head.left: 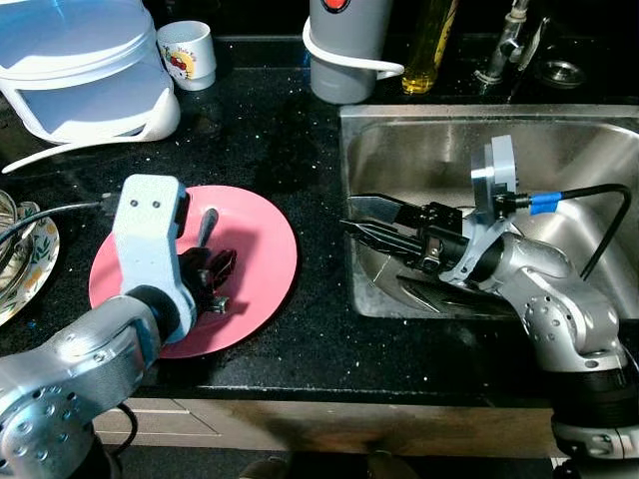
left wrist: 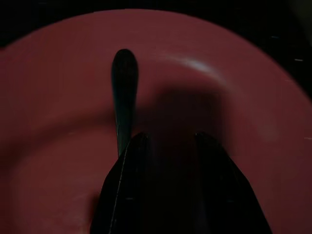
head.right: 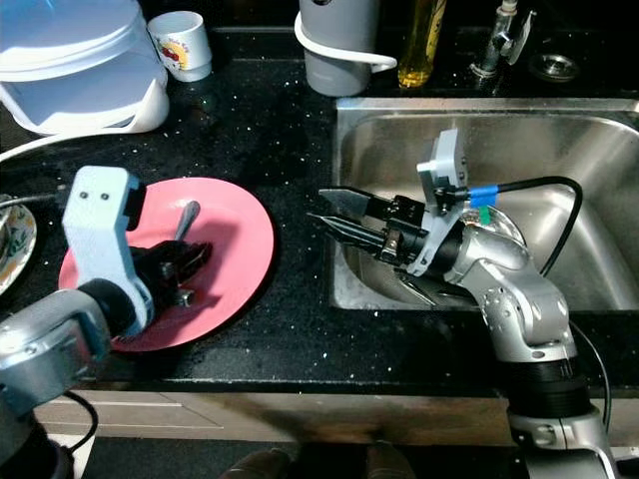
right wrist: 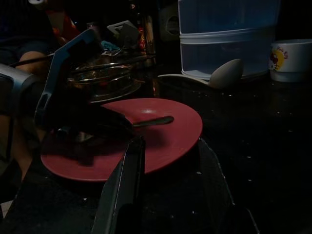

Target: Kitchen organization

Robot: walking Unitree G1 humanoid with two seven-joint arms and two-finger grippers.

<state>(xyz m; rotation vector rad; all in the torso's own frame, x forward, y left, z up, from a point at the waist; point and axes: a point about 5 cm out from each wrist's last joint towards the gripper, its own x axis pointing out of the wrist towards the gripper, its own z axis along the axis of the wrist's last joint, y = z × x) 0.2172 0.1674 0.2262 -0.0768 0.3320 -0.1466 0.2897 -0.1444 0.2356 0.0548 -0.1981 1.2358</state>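
Left gripper [head.left: 215, 274] fingers spread, low over the pink plate [head.left: 265, 239], spoon [head.left: 207, 226] lying just beside one finger. Right gripper [head.left: 374, 222] fingers spread, at the sink [head.left: 419, 140] left rim, pointing toward the plate. Black counter [head.left: 310, 339] bare between plate and sink.

The worktop [head.left: 270, 130] is glossy black speckled stone. The sink [head.left: 429, 150] is brushed steel. The pink plate [head.left: 265, 249] looks smooth and matt, its spoon [head.left: 206, 228] shiny metal. The container [head.left: 80, 70] is translucent plastic.
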